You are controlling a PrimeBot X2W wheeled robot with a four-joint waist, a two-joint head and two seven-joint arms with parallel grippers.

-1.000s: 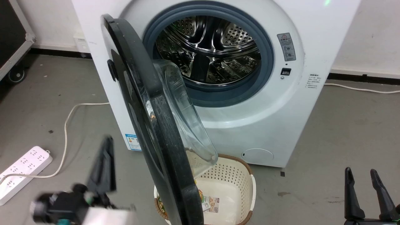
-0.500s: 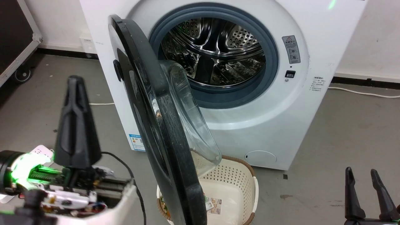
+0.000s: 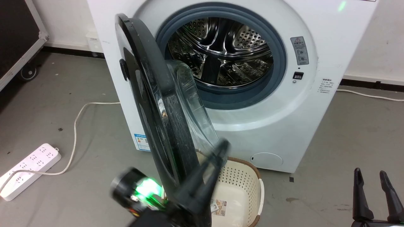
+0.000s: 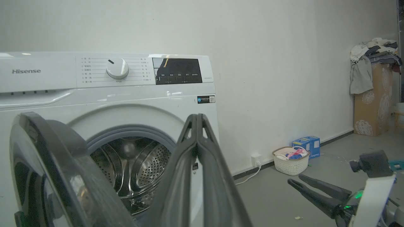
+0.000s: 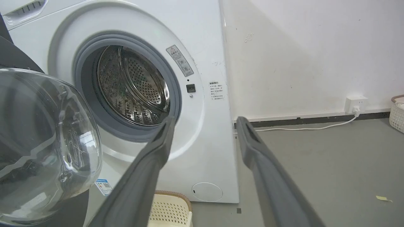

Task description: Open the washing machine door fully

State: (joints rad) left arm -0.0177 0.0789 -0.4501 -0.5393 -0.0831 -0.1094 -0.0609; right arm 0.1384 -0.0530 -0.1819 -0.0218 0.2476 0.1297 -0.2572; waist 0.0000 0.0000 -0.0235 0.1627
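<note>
Beside the drum side of the washing machine door, half-open off the washing machine: swing-out step in hand. With left gripper jaws pressed together and right gripper jaws spread, push door outward to full swing.

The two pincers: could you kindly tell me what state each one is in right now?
Left pincer: closed, holding nothing.
Right pincer: open, holding nothing.
</note>
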